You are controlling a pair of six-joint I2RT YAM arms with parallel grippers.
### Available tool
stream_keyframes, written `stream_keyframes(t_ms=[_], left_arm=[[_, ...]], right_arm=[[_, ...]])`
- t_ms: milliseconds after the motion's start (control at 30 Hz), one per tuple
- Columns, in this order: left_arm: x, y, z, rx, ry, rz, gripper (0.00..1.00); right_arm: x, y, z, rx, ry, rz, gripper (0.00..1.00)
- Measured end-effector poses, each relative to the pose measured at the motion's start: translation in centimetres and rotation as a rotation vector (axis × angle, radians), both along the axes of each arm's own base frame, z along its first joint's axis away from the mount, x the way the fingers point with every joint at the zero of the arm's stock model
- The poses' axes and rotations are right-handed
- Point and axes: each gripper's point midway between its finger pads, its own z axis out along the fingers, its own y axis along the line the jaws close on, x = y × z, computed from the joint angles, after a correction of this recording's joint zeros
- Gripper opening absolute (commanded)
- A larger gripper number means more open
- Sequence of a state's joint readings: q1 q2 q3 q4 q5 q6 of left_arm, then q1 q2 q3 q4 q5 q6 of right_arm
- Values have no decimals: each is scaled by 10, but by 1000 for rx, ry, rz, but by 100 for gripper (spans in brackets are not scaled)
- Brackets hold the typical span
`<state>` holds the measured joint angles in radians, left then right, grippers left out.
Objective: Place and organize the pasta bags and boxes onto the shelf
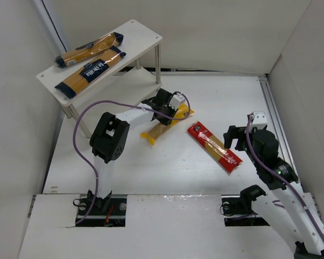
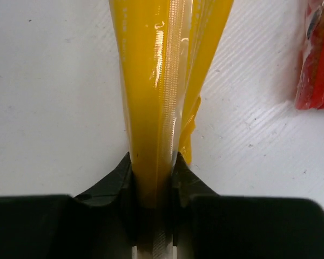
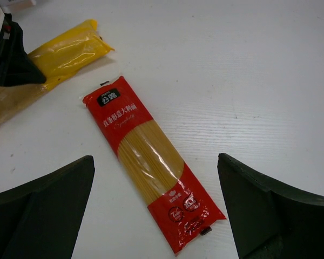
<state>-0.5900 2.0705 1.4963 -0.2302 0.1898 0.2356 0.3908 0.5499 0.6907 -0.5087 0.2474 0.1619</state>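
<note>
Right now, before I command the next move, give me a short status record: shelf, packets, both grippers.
shelf: far left on the table
top tier: far navy-ended packet and near navy-ended packet, side by side
lower tier: mostly hidden, no packet seen
yellow packet: in front of the shelf, clamped near its middle
red packet: flat on the table, not gripped
left gripper: shut on the yellow packet
right gripper: open, over the red packet
not yet shelved: yellow, red
</note>
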Motion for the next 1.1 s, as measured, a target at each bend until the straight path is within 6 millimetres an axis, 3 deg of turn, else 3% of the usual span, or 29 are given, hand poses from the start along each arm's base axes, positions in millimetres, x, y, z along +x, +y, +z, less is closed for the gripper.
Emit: stream_keyframes(t_ms=[233, 433, 567, 700, 833, 933, 1100], left_arm=[[4, 18, 4, 66, -66, 118, 0], [7, 80, 23, 267, -226, 239, 0], [17, 117, 64, 342, -375, 292, 0], [32, 138, 120, 341, -560, 334, 0], [42, 152, 158, 363, -695, 332, 0], [52, 168, 164, 397, -723, 333, 0], [77, 224, 150, 525, -712, 388, 0]], right_arm=[[-3, -1, 5, 8, -21, 0, 100], [-3, -1, 5, 8, -23, 0, 100], [-2, -2, 3, 5, -15, -3, 100], [-1, -2, 2, 3, -11, -3, 100], [-1, -1, 0, 0, -4, -3, 100], [0, -1, -1, -1, -2, -3, 100], [0, -2, 0, -3, -3, -9, 100]])
